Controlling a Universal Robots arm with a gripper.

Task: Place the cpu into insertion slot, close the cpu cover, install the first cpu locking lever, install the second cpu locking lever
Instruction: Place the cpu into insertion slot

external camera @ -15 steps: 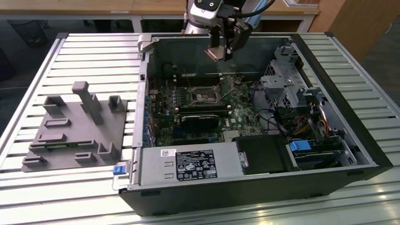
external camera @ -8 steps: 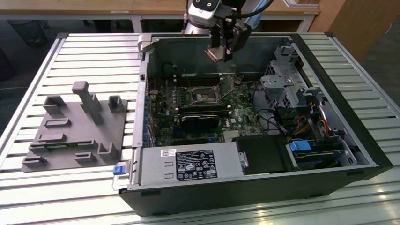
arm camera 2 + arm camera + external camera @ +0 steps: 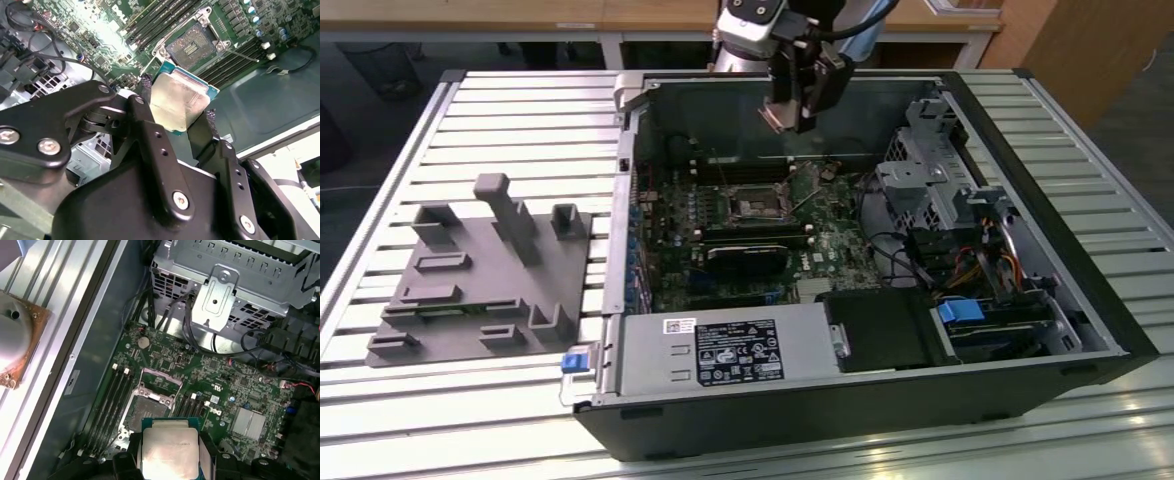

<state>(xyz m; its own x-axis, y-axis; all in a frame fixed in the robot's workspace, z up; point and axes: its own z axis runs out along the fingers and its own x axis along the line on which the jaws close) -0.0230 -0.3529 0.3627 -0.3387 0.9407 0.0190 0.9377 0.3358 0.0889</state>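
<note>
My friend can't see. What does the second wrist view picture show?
The black gripper pinches the cpu, a flat silvery square, above a green circuit board. Beyond the chip, not touching it, sits the empty insertion slot.

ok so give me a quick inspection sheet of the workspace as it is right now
surface: slatted metal table, open computer case lying on it
job's things: cpu in the gripper, held off the insertion slot, not yet seated; cpu cover looks swung open
clutter: grey moulded fixture beside the case
grippers: gripper shut on the cpu's edges
cables: bundled wires inside the case
surroundings: wooden furniture beyond the table
</note>
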